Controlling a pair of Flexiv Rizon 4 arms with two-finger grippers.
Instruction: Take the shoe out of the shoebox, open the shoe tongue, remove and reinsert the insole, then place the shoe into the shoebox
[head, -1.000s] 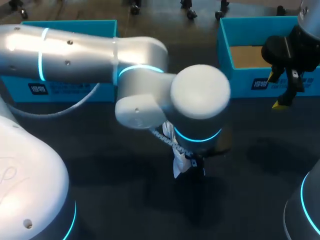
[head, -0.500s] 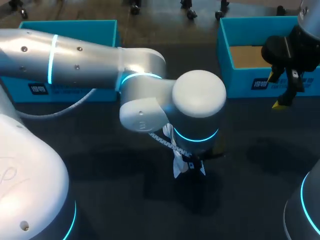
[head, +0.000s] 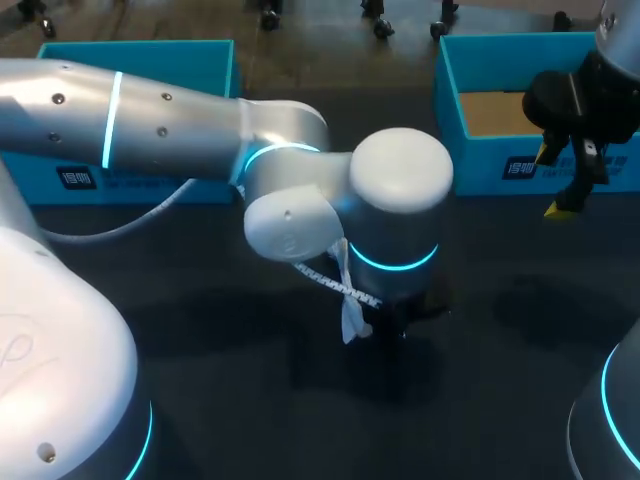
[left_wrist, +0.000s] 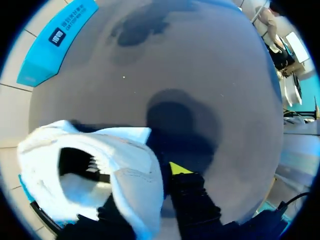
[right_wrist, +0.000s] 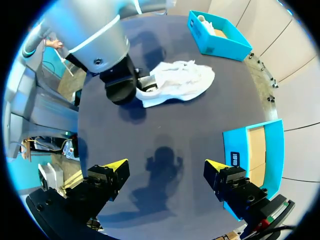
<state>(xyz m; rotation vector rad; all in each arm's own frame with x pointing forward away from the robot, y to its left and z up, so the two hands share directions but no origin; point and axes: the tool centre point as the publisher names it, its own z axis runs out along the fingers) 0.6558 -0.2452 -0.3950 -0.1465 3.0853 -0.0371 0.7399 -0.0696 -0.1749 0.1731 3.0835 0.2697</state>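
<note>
The left gripper (left_wrist: 155, 182) is clamped on the white shoe (left_wrist: 132, 160). The soft, padded wall of the upper is pinched between its fingers; one yellow tip shows just beside the fabric and the other is hidden behind it. The shoe's dark mouth gapes to one side of the fingers.

Ahead of them lies the smooth, matte dark tabletop (left_wrist: 200, 75).

The right gripper (right_wrist: 164, 167) hangs above the table with its fingers spread wide and nothing between them. A teal cardboard shoebox (right_wrist: 235, 145) with a brown floor sits just outside one finger.

Farther ahead, the right wrist view shows the whole shoe lying well clear of both boxes, its rumpled upper facing up. A second teal box (right_wrist: 210, 42) with something white inside stands beyond it.

In the head view the left arm's wrist covers nearly all of the shoe; only a white scrap shows beneath it.
</note>
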